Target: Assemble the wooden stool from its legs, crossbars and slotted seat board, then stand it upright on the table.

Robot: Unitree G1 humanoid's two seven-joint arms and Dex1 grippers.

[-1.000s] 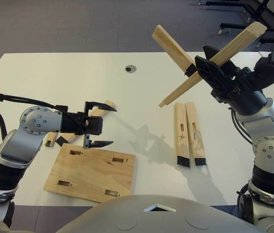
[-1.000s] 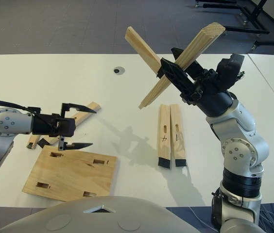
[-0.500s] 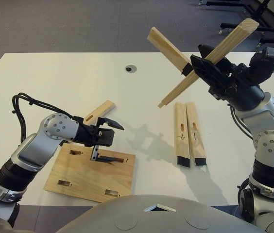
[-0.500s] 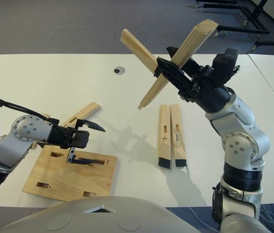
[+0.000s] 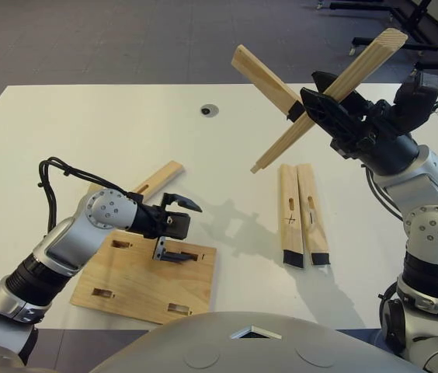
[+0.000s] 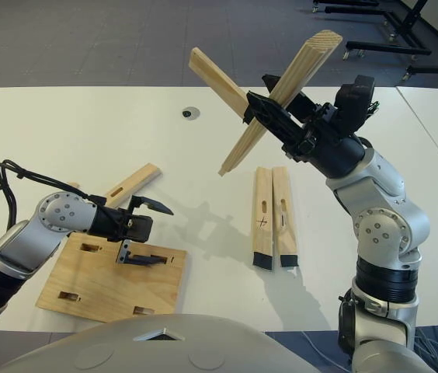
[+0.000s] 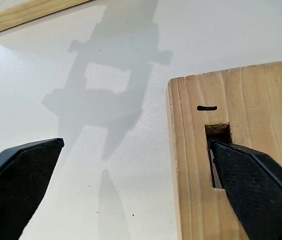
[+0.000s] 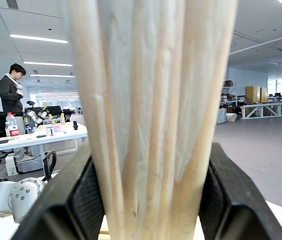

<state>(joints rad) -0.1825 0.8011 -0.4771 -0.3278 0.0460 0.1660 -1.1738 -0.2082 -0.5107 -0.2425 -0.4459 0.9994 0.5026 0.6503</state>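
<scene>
Wooden crossed legs (image 5: pixel 363 68) hang aloft, clamped in the right end effector (image 5: pixel 317 101).

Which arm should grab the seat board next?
Left. The left hand is open at a corner slot of the seat board; the right hand is shut on the crossed wooden pieces, held aloft.

The white rectangular surface (image 5: pixel 87 124) carries a flat plywood seat board (image 5: pixel 137 284) with four slots at its near left. Just beyond it, a pale wooden bar (image 5: pixel 159 178) lies aslant. Two slotted, black-tipped wooden legs (image 5: pixel 289 210) lie touching side by side right of centre, and a small dark round grommet (image 5: pixel 208 110) sits farther back.
</scene>
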